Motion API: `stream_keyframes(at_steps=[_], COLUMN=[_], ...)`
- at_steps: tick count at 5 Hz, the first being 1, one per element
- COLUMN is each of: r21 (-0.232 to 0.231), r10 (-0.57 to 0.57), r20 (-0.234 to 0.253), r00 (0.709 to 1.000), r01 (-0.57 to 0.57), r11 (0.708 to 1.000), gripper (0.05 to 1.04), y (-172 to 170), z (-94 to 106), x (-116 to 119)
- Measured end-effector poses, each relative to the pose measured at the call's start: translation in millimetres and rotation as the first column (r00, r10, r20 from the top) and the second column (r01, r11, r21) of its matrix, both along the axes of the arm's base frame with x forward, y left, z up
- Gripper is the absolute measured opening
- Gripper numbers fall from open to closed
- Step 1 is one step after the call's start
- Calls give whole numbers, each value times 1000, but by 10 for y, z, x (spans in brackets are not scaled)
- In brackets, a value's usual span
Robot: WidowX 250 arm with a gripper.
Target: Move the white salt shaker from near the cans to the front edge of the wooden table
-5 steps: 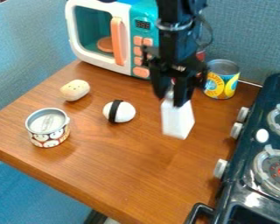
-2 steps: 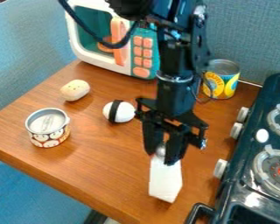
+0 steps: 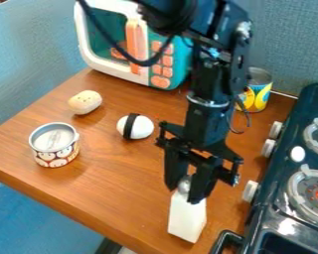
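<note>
The black gripper [image 3: 184,192] hangs over the front right part of the table, shut on the top of a white box-shaped bottle with a grey rounded cap [image 3: 187,216]. The bottle is upright, its lower end near the table's front edge; whether it touches the wood I cannot tell. Behind and to the left lies a white egg-shaped piece with a black band [image 3: 135,126]. Farther left are a beige oval piece [image 3: 85,102] and a short can with a silver lid [image 3: 54,144].
A toy microwave [image 3: 131,42] stands at the back of the wooden table [image 3: 115,191]. A yellow and blue can [image 3: 257,89] is behind the arm at the right. The dark toy stove [image 3: 287,183] with white knobs borders the table's right side.
The gripper has come forward from the table's back right with the white bottle in it, most of the way by the second frame, then slightly lower. The other objects stayed put.
</note>
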State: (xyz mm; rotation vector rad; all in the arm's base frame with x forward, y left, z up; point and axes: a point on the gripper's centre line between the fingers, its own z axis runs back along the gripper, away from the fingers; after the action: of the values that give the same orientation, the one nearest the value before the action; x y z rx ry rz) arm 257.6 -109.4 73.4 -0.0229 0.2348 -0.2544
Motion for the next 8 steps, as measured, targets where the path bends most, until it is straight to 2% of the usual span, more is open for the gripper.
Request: stream_keyframes(at_steps=[1,2,3,4,5,6,7,8], r21=[71,79,40,-94,-255,-286,-212,-61], r10=[11,21,44,101,218,272,273,227], r20=[-7,-12,19,126,242,291,270,187], r00=[1000,1000,999,987,945,917,923,956], r01=[-10,-20,-45,-90,-155,-188,-220,-219], r11=[997,997,998,992,954,940,952,974], gripper=[514,582,899,1015,1009,1006,1006,1006], y=[16,4,-9,-65,-81,-64,156,524], z=[-23,-43,-142,60,261,446,456,420], x=[-11,19,-56,-159,-198,-203,-147,81])
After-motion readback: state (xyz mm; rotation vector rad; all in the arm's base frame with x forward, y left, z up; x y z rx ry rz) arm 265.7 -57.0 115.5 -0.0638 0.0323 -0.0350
